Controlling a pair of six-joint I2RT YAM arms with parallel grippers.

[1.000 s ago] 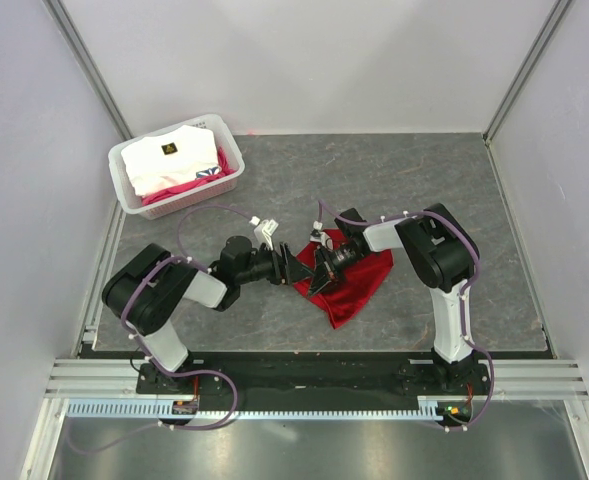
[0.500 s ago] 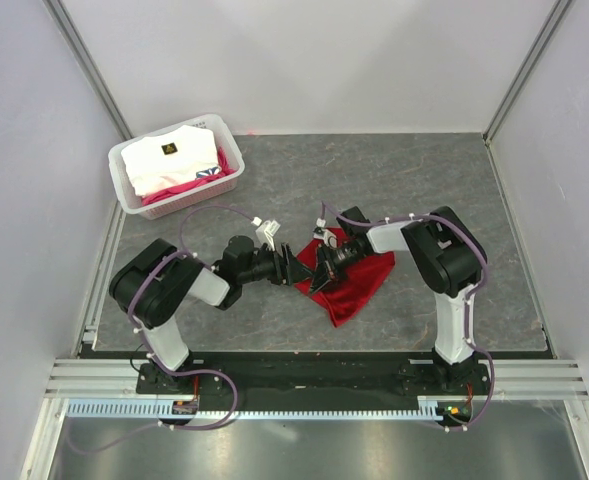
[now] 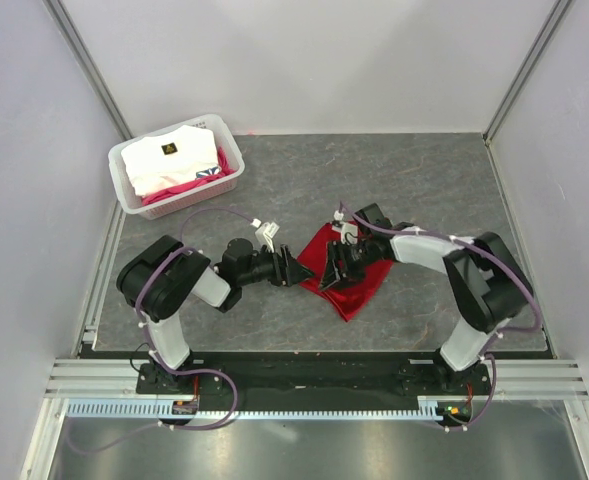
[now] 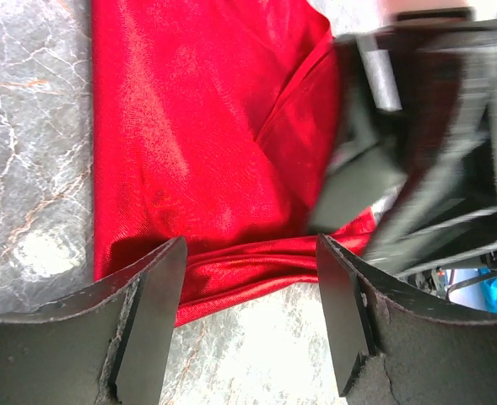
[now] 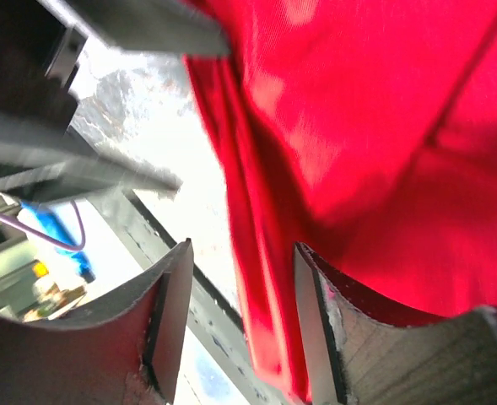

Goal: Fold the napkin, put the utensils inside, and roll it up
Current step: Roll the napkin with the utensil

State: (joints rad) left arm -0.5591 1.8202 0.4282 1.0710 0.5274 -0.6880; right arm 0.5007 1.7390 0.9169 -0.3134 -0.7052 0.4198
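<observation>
The red napkin [image 3: 352, 278] lies folded and rumpled on the grey table between my two arms. My left gripper [image 3: 300, 270] sits low at the napkin's left edge and is open. In the left wrist view, that gripper [image 4: 248, 253] has the hem of the napkin [image 4: 206, 152] and bare table between its fingers. My right gripper [image 3: 331, 272] faces it over the cloth and is open. In the right wrist view, a folded edge of the napkin [image 5: 375, 126] runs loosely between the fingers of the right gripper [image 5: 243, 253], unpinched. The utensils are out of view.
A white plastic basket [image 3: 124, 185] stands at the table's back left and holds white and pink fabrics [image 3: 169, 160]. The enclosure's walls close in the table on the left, back and right. A metal rail [image 3: 314, 378] runs along the near edge.
My right gripper has gone from shut to open and let go of the napkin. The right arm's elbow swung out to the right. The left gripper has barely moved.
</observation>
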